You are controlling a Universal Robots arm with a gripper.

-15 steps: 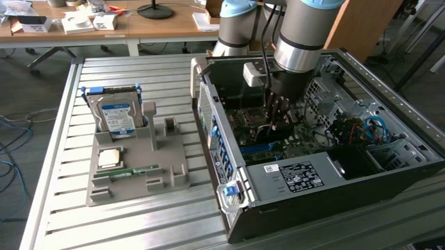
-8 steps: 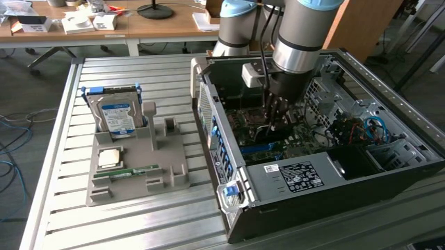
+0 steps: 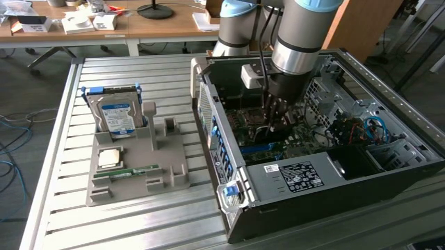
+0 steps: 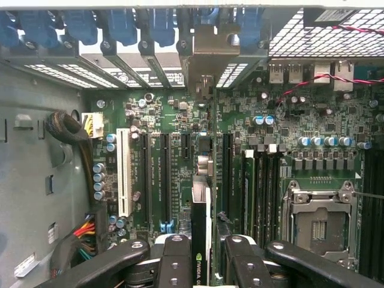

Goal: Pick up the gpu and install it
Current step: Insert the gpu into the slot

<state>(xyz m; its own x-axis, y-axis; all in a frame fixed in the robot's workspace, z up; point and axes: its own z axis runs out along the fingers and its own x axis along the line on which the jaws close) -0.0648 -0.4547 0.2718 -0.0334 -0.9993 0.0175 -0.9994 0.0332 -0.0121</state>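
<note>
One gpu (image 4: 201, 222), one hard drive (image 3: 118, 117)

**Robotics laboratory arranged for computer assembly.** A jointed silver-and-light-blue robot arm (image 3: 297, 47) reaches into an open black steel desktop computer case (image 3: 334, 208) standing on a ribbed aluminium-profile table (image 3: 139, 219). Its black gripper (image 4: 206, 246) clamps the gpu (image 4: 198, 237), a thin dark expansion card, over a green motherboard (image 4: 300, 120). A grey moulded fixture tray (image 3: 132, 156) presents loose parts. Wooden desks (image 3: 160, 26) behind carry small white boxes (image 3: 76, 23). Cables (image 3: 14, 130) trail over the floor.
</note>
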